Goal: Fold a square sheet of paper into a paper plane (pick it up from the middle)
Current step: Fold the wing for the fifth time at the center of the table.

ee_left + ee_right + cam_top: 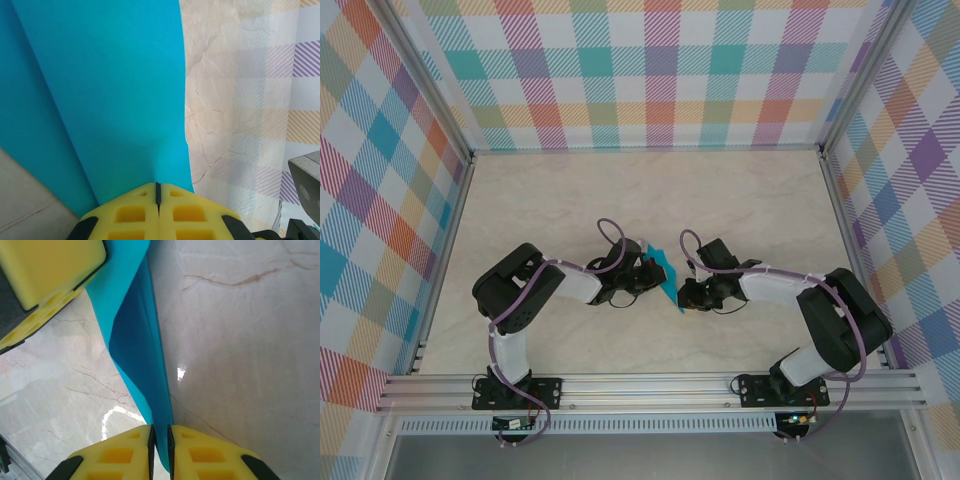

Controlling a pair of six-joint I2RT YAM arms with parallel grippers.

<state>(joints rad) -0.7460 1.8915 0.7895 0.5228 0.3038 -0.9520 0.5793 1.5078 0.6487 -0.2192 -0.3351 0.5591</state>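
The creased teal sheet of paper (665, 272) is held over the middle of the table (570, 200). A long crease runs through the sheet. The left claw (158, 192) is pressed together on one edge of it. The right claw (160, 437) has another edge between its yellow fingers (125, 452), still partly open.

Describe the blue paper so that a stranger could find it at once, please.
Start from the pale marble-patterned table and go to its middle. There the left gripper is shut on, and the right gripper is partly open around, a thin teal-blue sheet of paper, folded along a crease. It is the one plain blue thing beside the yellow finger pads.
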